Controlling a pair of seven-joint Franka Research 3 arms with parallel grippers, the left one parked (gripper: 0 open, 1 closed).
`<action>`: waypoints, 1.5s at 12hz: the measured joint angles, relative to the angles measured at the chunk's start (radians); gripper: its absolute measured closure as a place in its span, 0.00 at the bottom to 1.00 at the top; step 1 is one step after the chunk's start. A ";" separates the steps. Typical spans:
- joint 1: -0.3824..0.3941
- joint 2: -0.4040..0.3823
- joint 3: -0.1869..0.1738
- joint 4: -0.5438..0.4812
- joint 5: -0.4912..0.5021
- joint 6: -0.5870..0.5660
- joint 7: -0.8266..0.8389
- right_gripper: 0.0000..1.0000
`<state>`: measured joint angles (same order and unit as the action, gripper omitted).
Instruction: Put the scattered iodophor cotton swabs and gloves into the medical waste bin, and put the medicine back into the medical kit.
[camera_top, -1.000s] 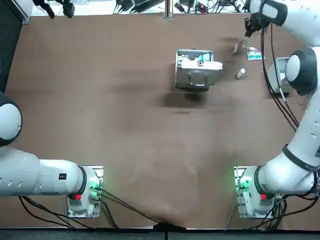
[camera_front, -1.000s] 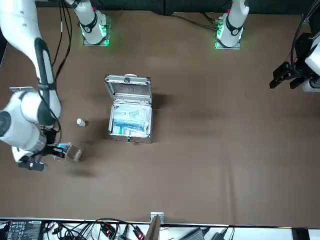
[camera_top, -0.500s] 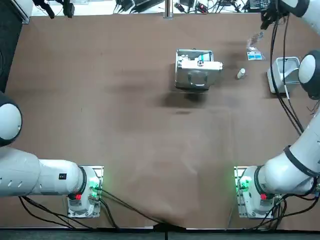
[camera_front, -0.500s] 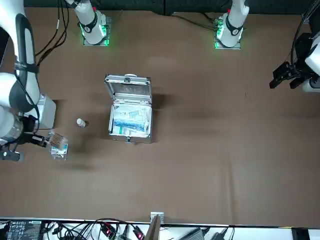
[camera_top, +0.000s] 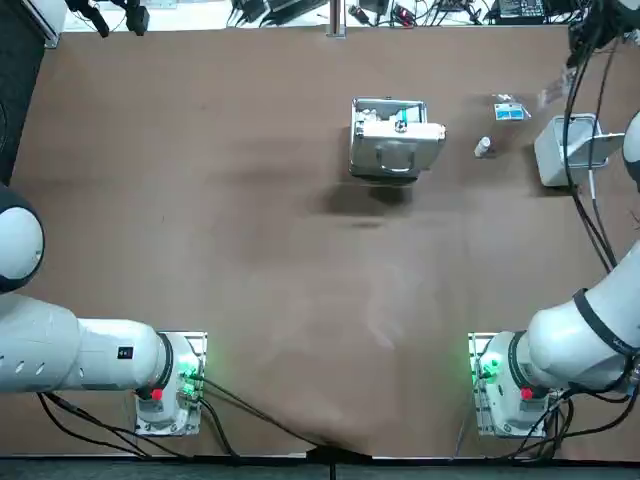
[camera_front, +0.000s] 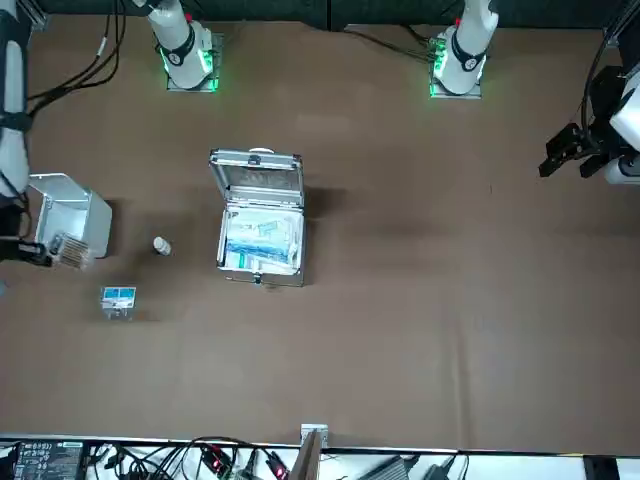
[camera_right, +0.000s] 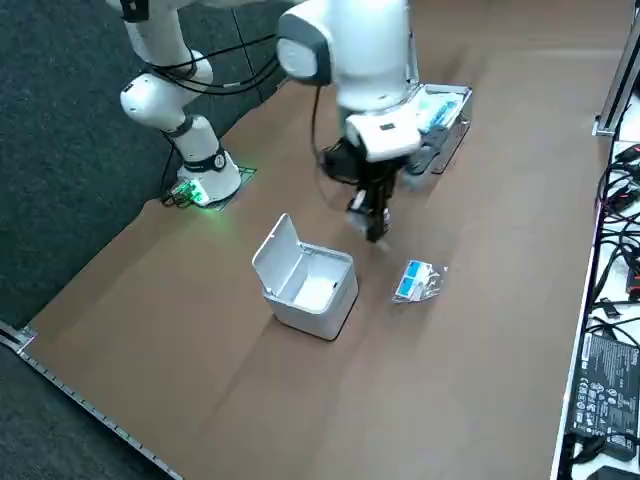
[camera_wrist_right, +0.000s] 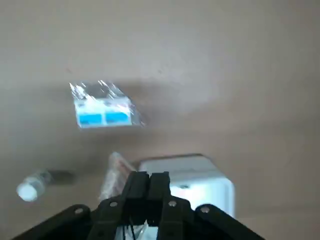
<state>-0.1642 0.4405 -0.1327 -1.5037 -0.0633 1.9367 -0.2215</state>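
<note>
Near bin (camera_wrist_right: 212, 175), packet (camera_wrist_right: 114, 176) in claw (camera_wrist_right: 148, 183)

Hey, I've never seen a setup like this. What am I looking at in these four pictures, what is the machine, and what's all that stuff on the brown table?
This is a two-armed robot at a brown table; only its right arm is working. One picture looks straight down, one faces the robot from across the table, one looks down from its right side, and one rides on the working wrist. On the table are an open metal medical kit, a small medicine bottle, a blue-and-white wrapped packet and a white waste bin with its lid up. The right gripper is shut on a clear packet, probably the swabs, and hangs close to the bin.
</note>
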 joint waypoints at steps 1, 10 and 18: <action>-0.024 -0.005 0.000 0.000 0.000 -0.019 -0.047 0.98; -0.132 0.003 0.000 -0.025 -0.109 -0.161 -0.286 0.98; -0.144 0.058 0.013 -0.026 -0.125 -0.121 -0.327 0.36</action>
<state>-0.3081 0.4981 -0.1193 -1.5295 -0.1881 1.8154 -0.5489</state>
